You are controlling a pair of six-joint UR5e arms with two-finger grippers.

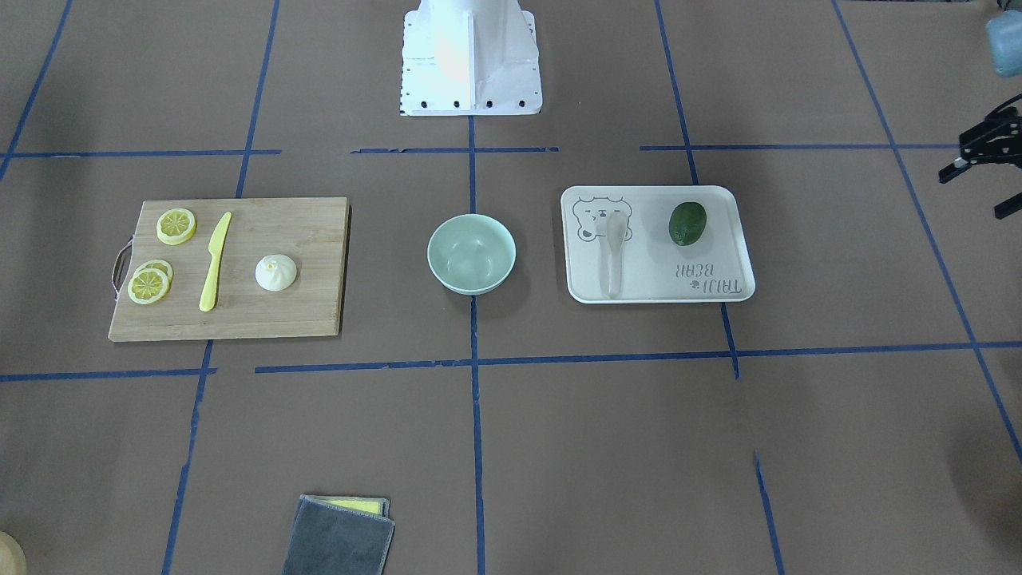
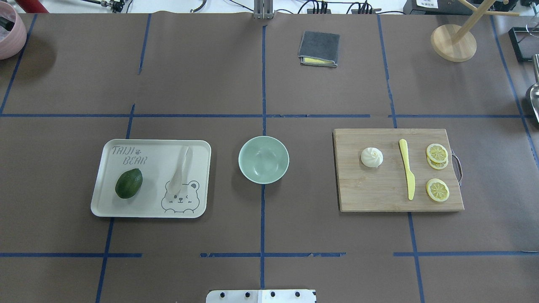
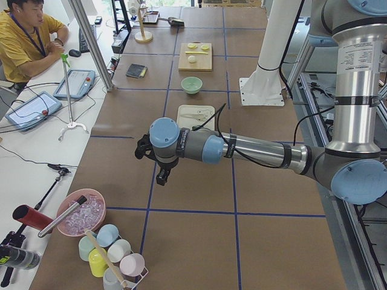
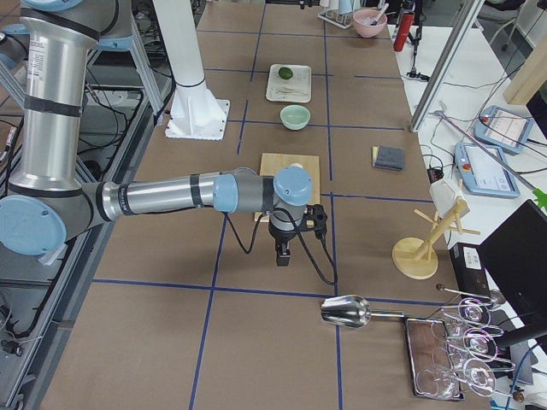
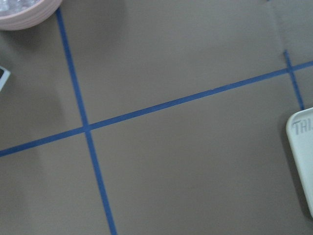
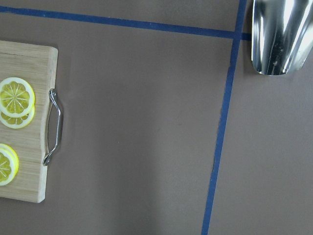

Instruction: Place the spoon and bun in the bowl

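Observation:
The beige spoon (image 1: 613, 254) lies on the white bear-print tray (image 1: 738, 239), beside a dark green avocado (image 1: 687, 223). The white bun (image 1: 276, 273) sits on the wooden cutting board (image 1: 303, 239). The mint-green bowl (image 1: 471, 253) stands empty between tray and board. In the overhead view the spoon (image 2: 180, 170), bowl (image 2: 263, 159) and bun (image 2: 372, 157) lie in a row. My left gripper (image 1: 972, 194) hovers beyond the tray's outer side, fingers apart and empty. My right gripper (image 4: 286, 248) hovers beyond the board's outer end; it is open.
A yellow knife (image 2: 407, 168) and lemon slices (image 2: 437, 152) lie on the board. A folded grey cloth (image 2: 319, 49) lies at the far side. A metal scoop (image 6: 281, 34), a wooden stand (image 2: 453, 42) and a pink bowl (image 2: 8, 35) sit near the table's ends.

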